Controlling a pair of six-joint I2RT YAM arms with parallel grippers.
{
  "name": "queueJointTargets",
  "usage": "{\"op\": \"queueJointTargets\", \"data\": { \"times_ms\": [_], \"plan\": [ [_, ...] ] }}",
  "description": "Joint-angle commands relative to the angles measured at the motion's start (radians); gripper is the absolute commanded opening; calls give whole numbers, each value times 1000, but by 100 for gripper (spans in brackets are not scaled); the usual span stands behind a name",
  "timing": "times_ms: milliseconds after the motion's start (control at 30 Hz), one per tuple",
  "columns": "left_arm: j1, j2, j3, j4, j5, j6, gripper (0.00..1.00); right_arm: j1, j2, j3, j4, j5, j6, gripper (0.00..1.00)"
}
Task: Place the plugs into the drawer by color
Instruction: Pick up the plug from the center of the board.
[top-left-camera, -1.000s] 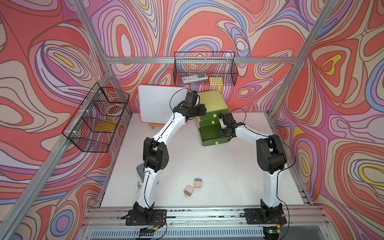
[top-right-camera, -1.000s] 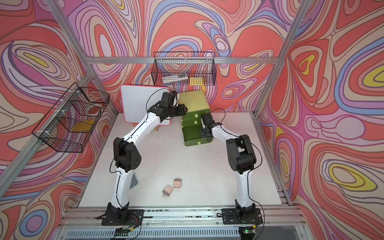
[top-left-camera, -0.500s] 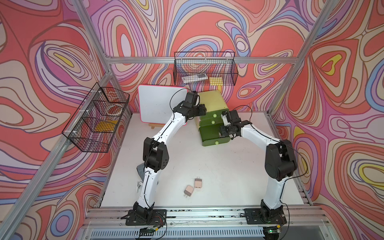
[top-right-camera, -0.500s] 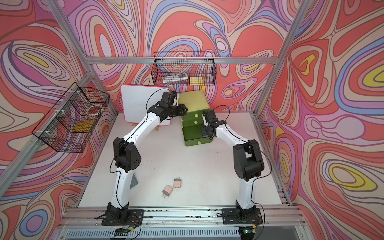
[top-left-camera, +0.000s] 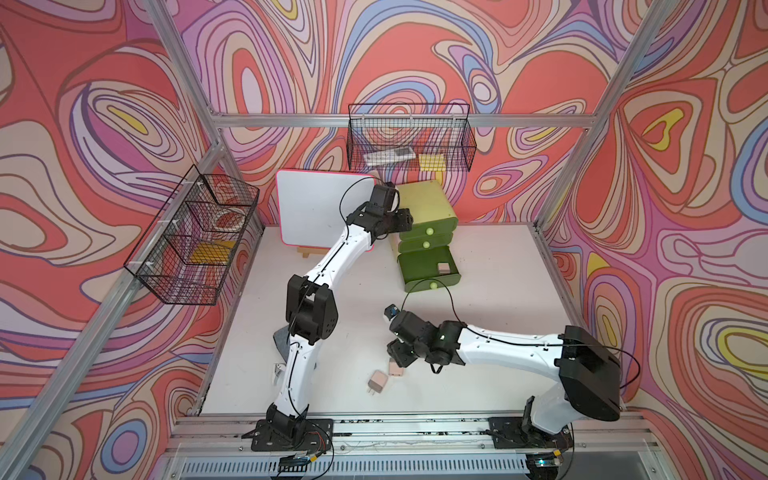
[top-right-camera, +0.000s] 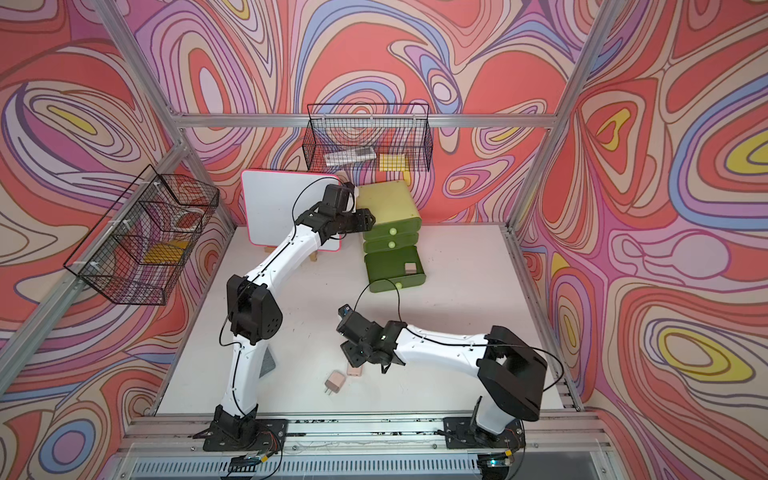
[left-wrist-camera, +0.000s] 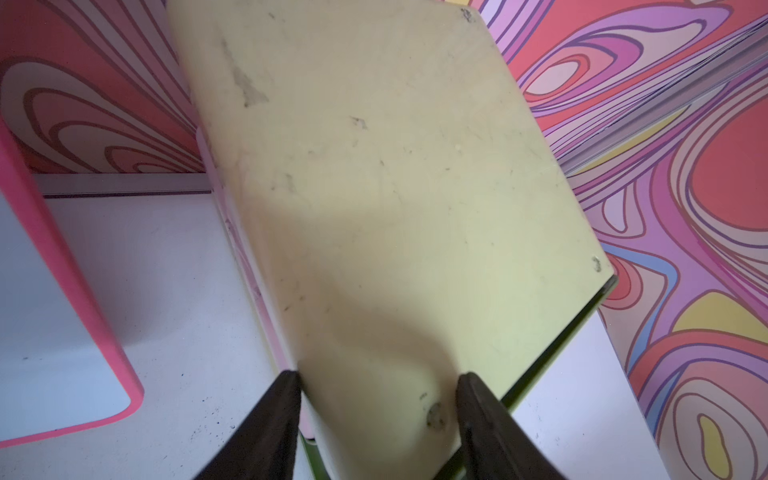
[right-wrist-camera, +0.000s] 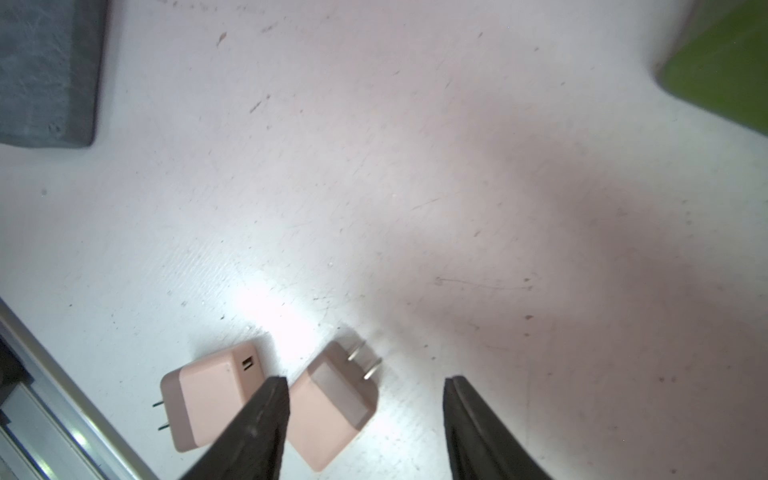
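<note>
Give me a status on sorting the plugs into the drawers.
Done: one pink plug lies in the open bottom drawer; the top drawer and middle drawer are shut, with no blue or green plugs in view. In hand: the right claw hangs open over two pink plugs on the table; the left claw hangs part open over a corner of the chest. Left: those two plugs.

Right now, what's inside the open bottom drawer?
One pink plug sits in the bottom drawer, near its front. The rest that shows is bare. The drawer's back part, under the chest, is hidden.
</note>
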Motion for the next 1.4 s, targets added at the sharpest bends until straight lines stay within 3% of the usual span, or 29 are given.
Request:
{"op": "queueJointTargets", "data": {
  "times_ms": [0, 300, 633, 967, 1200, 1367],
  "plan": [
    [-12, -4, 3, -85, 1, 13, 58, 46, 46, 36, 3, 74, 118, 66],
    [-14, -12, 1, -82, 2, 15, 58, 53, 166, 73, -64, 78, 172, 73],
    [-16, -14, 0, -82, 1, 14, 58, 54, 160, 39, -83, 58, 225, 64],
    [-18, -8, -1, -79, 2, 13, 58, 54, 146, 22, -108, 65, 268, 63],
    [-23, -10, -2, -79, 0, 13, 58, 54, 103, 18, -122, 87, 271, 47],
    [-24, -11, -3, -79, 1, 14, 58, 26, 81, 83, -177, 158, 188, 44]
  ]
}}
